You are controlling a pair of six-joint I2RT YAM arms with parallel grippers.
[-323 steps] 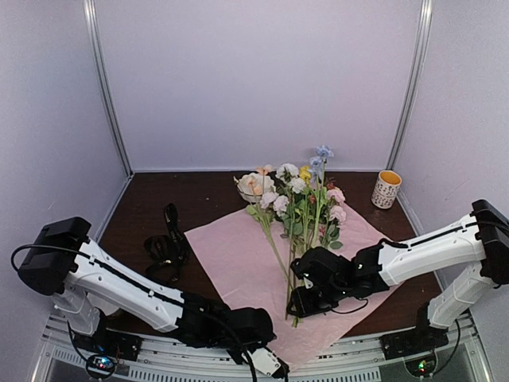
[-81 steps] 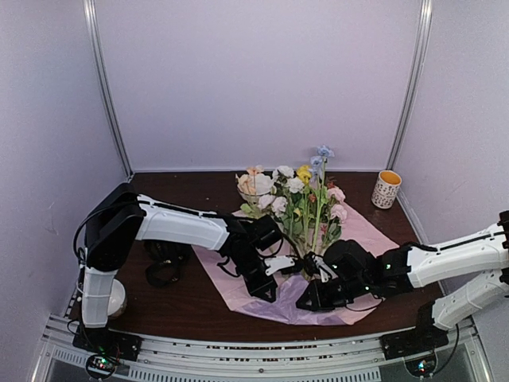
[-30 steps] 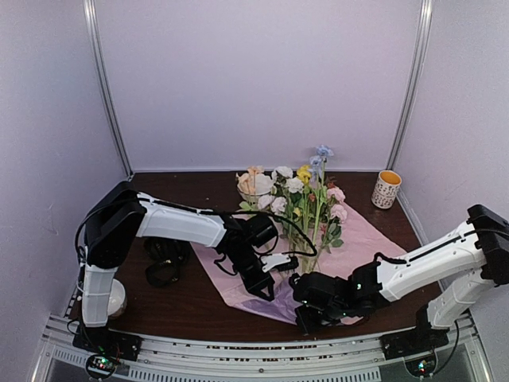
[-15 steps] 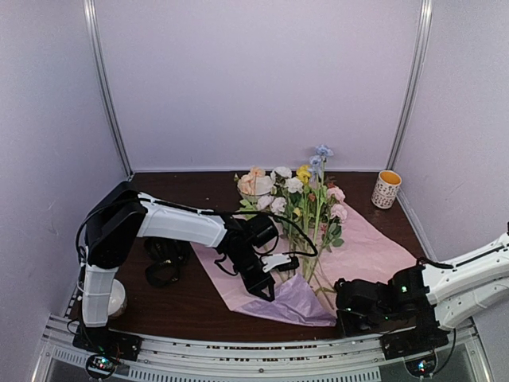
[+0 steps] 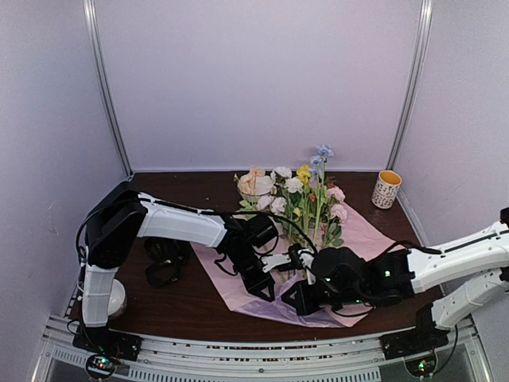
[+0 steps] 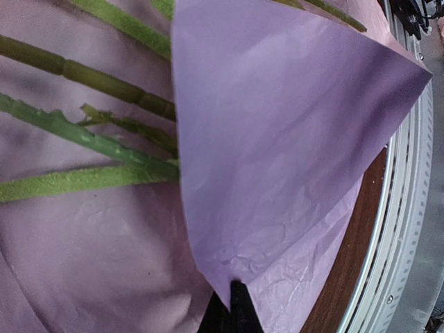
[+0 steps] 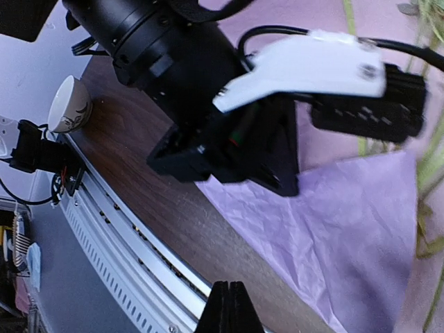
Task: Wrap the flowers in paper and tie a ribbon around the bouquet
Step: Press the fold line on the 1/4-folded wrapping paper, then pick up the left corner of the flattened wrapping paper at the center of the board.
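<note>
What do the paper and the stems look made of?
Paper: thin, tissue-like sheet with a matte finish, lilac on one face and pink on the other; it shows fine creases and a soft fold. Stems: probably plastic and artificial, given the fuzzy green coating and moulded joints.

Just above the left claw [image 6: 236,309] the paper [image 6: 277,139] is thin and matt. It is soft lilac on the folded flap and pale pink under it, with small crinkles close to the claw tip. The flowers [image 6: 90,76] beside the flap have green stems that look rough and fuzzy. In front of the dull black right claw [image 7: 227,305], the counter [image 7: 159,201] is dark smooth wood with a little shine, and the rail [image 7: 118,250] is pale ridged metal.
</note>
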